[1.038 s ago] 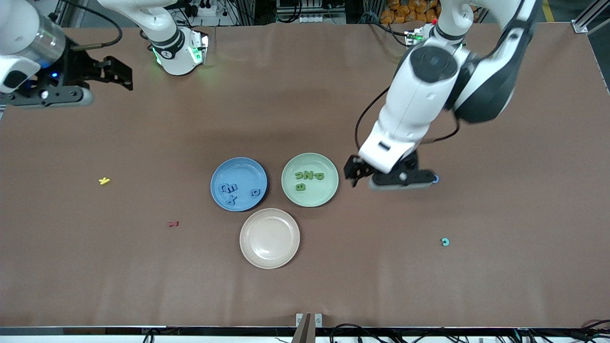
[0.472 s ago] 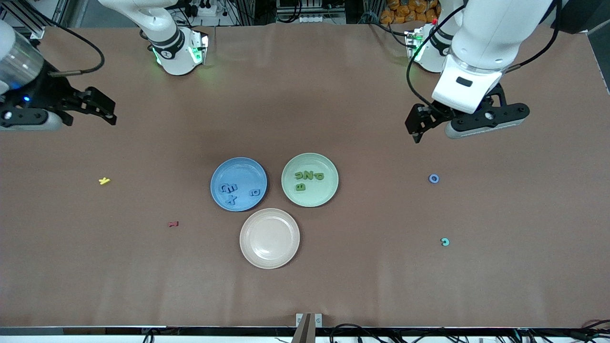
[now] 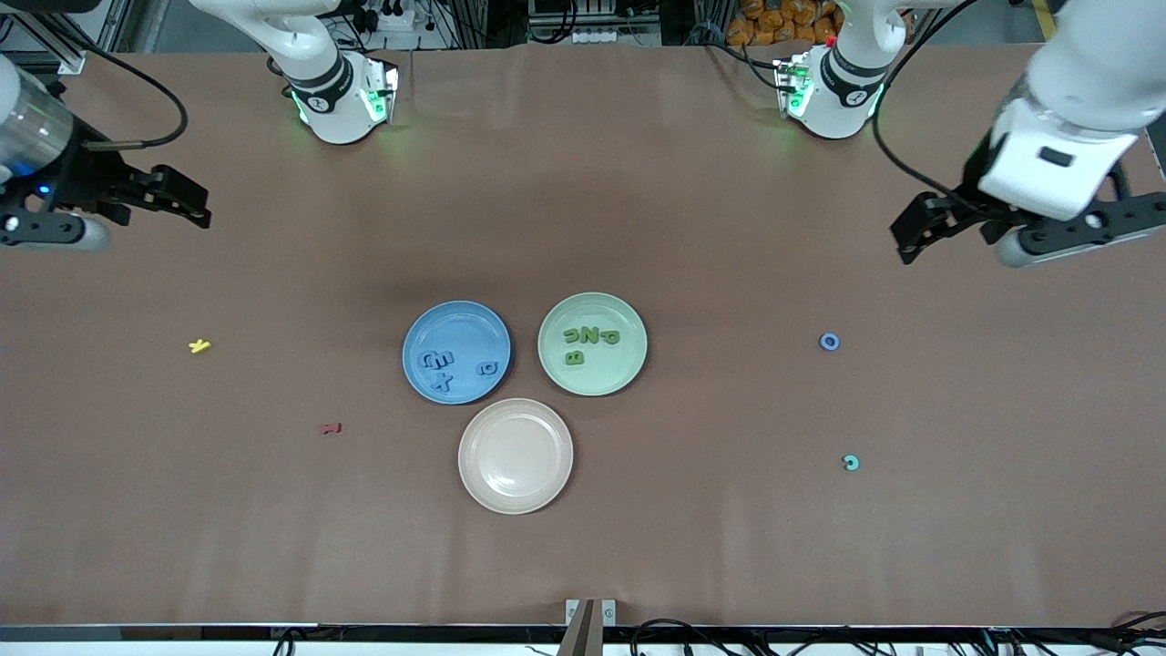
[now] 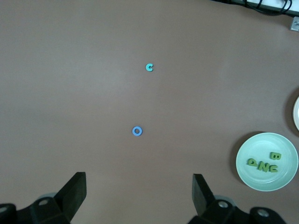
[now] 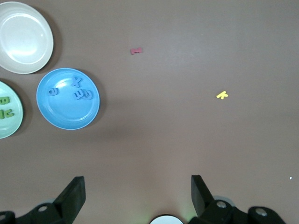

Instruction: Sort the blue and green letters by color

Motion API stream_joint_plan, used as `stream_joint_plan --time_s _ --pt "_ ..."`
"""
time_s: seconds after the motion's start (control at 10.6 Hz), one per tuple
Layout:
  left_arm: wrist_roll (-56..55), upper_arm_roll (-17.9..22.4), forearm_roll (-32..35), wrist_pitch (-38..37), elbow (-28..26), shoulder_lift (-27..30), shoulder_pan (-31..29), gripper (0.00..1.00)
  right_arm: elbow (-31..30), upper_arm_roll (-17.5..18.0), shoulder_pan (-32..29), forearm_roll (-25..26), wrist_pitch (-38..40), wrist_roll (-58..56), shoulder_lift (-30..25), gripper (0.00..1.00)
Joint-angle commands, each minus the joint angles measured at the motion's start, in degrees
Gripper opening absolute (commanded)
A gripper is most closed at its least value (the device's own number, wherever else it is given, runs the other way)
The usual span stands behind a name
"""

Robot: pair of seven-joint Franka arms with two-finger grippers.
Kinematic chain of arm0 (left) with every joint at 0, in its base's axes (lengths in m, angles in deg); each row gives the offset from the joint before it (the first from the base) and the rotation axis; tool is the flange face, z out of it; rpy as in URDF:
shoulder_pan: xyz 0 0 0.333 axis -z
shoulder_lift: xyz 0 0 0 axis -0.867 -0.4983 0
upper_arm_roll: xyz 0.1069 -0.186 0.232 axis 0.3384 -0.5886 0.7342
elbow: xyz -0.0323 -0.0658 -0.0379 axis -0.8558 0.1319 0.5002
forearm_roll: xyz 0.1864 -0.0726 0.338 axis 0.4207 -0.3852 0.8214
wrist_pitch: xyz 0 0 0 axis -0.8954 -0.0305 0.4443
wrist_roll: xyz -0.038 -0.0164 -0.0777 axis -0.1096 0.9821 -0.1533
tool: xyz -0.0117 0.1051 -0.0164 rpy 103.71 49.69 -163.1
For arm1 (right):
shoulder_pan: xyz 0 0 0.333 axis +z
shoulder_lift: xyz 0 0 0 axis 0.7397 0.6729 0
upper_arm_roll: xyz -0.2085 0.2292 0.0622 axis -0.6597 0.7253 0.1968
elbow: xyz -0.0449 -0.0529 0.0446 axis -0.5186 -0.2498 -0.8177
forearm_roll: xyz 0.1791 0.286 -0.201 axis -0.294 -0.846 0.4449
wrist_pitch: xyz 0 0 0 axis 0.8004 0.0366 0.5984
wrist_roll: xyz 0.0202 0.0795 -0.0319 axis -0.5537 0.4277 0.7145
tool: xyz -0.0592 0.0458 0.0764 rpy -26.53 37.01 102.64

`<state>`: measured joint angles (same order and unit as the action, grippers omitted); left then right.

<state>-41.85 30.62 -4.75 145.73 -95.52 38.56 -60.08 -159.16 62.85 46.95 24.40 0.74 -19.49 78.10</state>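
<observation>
Swung up from beside the green plate (image 3: 592, 343), my left gripper (image 3: 952, 226) now hangs spread and empty over bare table (image 3: 729, 510) at its own end; my right gripper (image 3: 155, 196) waits, spread too. Blue O (image 3: 829, 342) and teal C (image 3: 851, 463) lie loose, well apart from the blue plate (image 3: 456, 352), so I'd descend squarely over the O and pinch low across its ring.

A robotics lab: two white arm bases (image 3: 342, 96) bolted to a brown paper-covered worktop (image 3: 583, 182), with aluminium framing and cables (image 3: 692, 633) along its edges

The round cream plate (image 4: 297, 114) is cut off by the left wrist view's edge. The round pale green plate (image 5: 8, 116) is half cut off in the right wrist view. The small dark red foam letter (image 3: 331, 428) is too small to read.
</observation>
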Motion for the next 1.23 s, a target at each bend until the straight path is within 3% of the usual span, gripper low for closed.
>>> stream_joint_plan --time_s 0.0,0.28,0.94,1.13 --pt "3.8 3.4 -4.7 -1.0 -2.0 3.0 -2.9 1.00 -2.9 0.5 -2.4 0.8 -2.1 -2.5 -2.2 1.00" --pt "7.0 6.9 -7.5 -2.9 -2.0 3.8 -3.7 1.00 -6.8 0.6 -3.2 0.3 -5.4 -3.4 -4.0 1.00" --pt "13.8 6.8 -6.7 -4.5 -2.0 3.3 -5.9 1.00 -5.9 0.8 -3.9 -0.6 -8.5 -2.6 -4.8 1.00" --pt "13.7 6.7 -6.5 -4.5 -1.7 3.1 -5.7 1.00 -4.9 0.5 -5.8 -4.1 -6.8 -2.5 -4.5 1.00"
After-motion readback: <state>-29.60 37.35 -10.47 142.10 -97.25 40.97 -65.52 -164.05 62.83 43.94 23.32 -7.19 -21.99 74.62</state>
